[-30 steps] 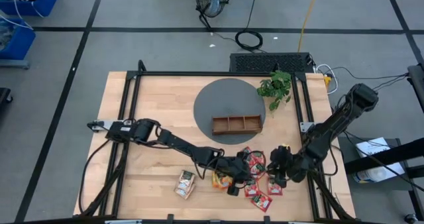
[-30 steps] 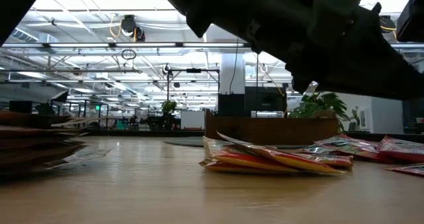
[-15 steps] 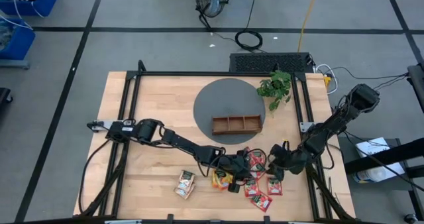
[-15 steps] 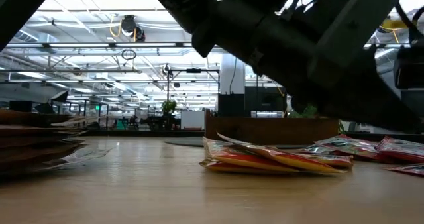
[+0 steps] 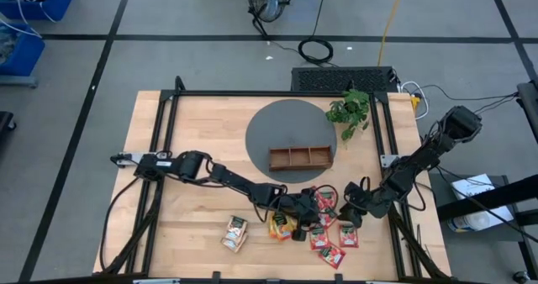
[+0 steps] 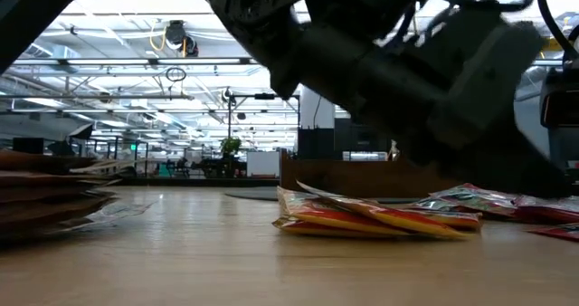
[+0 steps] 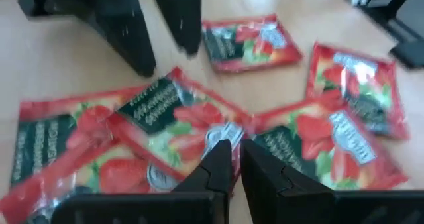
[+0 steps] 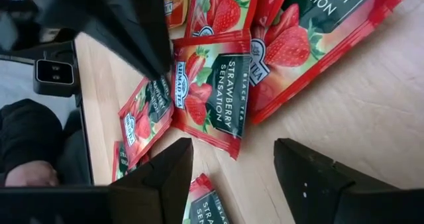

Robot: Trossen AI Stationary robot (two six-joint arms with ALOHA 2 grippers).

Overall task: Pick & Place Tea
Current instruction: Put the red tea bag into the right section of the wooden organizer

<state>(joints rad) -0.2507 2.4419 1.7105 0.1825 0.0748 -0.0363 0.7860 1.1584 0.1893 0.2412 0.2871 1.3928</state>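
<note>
Wider R claw (image 8: 228, 168), at least 6 red sachets (image 8: 215, 95).

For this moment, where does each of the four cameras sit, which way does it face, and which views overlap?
High view: overhead, straight down on the light wooden table; both dark arms reach the red strawberry tea sachets.
Low view: table height, looking across at the brown wooden tray; arms loom overhead.
Left wrist view: down past the shut left gripper at the sachets; right arm's fingers beyond.
Right wrist view: down between the open right gripper at the sachets.
Shared: both wrist views show the same sachet cluster.
</note>
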